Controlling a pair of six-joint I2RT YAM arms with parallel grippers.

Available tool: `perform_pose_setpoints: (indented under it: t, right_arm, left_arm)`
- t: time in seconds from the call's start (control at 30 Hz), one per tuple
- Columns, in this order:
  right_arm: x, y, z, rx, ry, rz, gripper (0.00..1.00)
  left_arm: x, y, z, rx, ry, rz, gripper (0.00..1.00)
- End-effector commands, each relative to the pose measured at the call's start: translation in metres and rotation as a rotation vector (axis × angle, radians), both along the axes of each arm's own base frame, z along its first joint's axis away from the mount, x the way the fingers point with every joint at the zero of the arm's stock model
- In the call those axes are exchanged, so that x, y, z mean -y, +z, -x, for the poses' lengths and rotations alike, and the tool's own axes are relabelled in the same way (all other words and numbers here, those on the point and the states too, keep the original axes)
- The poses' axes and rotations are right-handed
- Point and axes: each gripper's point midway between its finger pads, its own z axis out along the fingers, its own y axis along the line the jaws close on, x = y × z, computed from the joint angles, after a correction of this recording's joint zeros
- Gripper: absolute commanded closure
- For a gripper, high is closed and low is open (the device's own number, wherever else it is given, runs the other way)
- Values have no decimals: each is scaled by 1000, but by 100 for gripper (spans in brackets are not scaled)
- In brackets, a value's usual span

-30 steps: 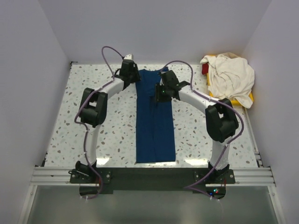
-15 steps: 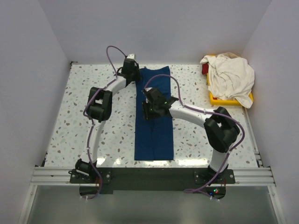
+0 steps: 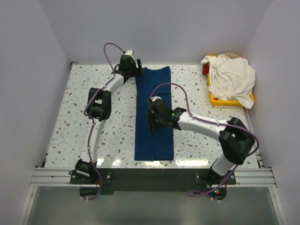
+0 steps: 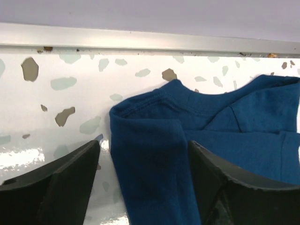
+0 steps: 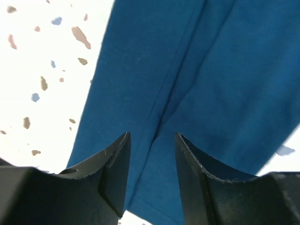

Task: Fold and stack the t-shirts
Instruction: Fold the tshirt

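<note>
Both jaws apart, nothing clamped. L gripper (image 4: 143, 146) straddles navy t-shirt (image 4: 150, 187) collar corner, R gripper (image 5: 152, 138) over mid. My worry: single-layer pinch, fold unravels.

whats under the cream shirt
A yellow tray, its rim showing along the near edge, and something red peeking out at the left. The tray's inside is covered by the cream shirt.

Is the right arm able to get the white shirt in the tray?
Probably yes: the right gripper is open over the navy t-shirt, and nothing stands between it and the cream t-shirt.
</note>
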Motion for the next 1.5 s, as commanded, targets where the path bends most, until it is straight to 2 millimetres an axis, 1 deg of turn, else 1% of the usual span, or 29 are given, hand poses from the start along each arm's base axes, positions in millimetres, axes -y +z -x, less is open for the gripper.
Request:
perform_pose_setpoints:
  t: [0.0, 0.07, 0.1, 0.13, 0.17, 0.2, 0.23, 0.27, 0.3, 0.33, 0.37, 0.43, 0.47, 0.53, 0.57, 0.6, 0.63, 0.67, 0.7, 0.73, 0.77, 0.87, 1.0, 1.03, 1.1, 1.13, 1.2, 1.27, 1.47]
  right_arm:
    - [13, 36, -4, 81, -62, -45, 53]
    - [22, 39, -2, 79, -85, -46, 53]
    - [27, 35, 1, 66, -97, -43, 52]
    - [33, 38, 1, 68, -112, -53, 52]
    - [40, 32, 6, 54, -121, -41, 52]
    - [44, 32, 8, 47, -134, -48, 52]
    - [49, 40, 9, 59, -147, -74, 52]
    - [57, 37, 14, 51, -158, -73, 52]
    - [61, 38, 17, 48, -172, -86, 52]
    - [66, 49, 19, 66, -184, -118, 51]
    - [73, 44, 25, 50, -197, -111, 51]
    - [79, 46, 32, 42, -205, -127, 51]
    - [86, 46, 38, 40, -210, -134, 51]
    - [91, 47, 44, 33, -227, -155, 51]
    - [96, 48, 50, 33, -228, -169, 51]
    - [100, 48, 53, 30, -238, -175, 50]
    - [103, 48, 55, 30, -246, -174, 51]
    - [109, 43, 59, 21, -249, -160, 51]
    - [111, 46, 62, 26, -247, -169, 51]
    - [113, 43, 65, 16, -244, -165, 51]
    - [114, 37, 71, -10, -229, -162, 51]
    - [115, 24, 81, -54, -218, -159, 51]
    - [113, 6, 98, -140, -201, -165, 55]
    - [113, -5, 103, -167, -199, -171, 55]
    - [111, -13, 112, -213, -203, -196, 56]
    - [112, -24, 117, -238, -204, -194, 56]
    - [108, -32, 125, -289, -204, -213, 57]
    - [107, -41, 130, -328, -208, -216, 58]
    - [111, -48, 142, -367, -216, -216, 58]
  left_arm:
    - [2, 89, -23, 208, -66, 41, 17]
    - [3, 123, -23, 268, -81, 47, 14]
    - [3, 153, -17, 305, -86, 62, 13]
    - [4, 167, -13, 321, -98, 72, 13]
    - [3, 190, -1, 343, -100, 79, 12]
    - [2, 206, 5, 372, -99, 91, 12]
    - [-1, 215, 14, 377, -92, 100, 12]
    - [-3, 197, 25, 338, -85, 106, 13]
    - [-8, 229, 42, 376, -73, 122, 13]
    - [-12, 234, 52, 369, -47, 154, 14]
    - [-17, 231, 75, 338, -40, 163, 17]
    - [-21, 226, 102, 291, -14, 201, 20]
    - [-24, 219, 131, 252, 0, 250, 24]
    - [-28, 209, 159, 218, 37, 256, 27]
    - [-24, 172, 187, 113, 49, 232, 30]
    - [-25, 187, 206, 137, 45, 233, 31]
    - [-30, 173, 222, 93, 78, 202, 32]
    - [-30, 141, 249, 4, 92, 161, 35]
    - [-30, 143, 271, -6, 97, 153, 37]
    - [-33, 134, 286, -34, 102, 142, 38]
    - [-40, 122, 309, -60, 106, 135, 43]
    - [-43, 94, 356, -123, 83, 138, 46]
    - [-42, 66, 402, -219, 22, 142, 46]
    - [-41, 53, 416, -261, 6, 132, 47]
    - [-34, 49, 431, -279, -38, 159, 48]
    - [-30, 40, 441, -307, -57, 158, 48]
    - [-25, 34, 451, -330, -90, 167, 48]
    - [-20, 19, 466, -376, -124, 173, 47]
    - [1, 0, 500, -457, -244, 210, 43]
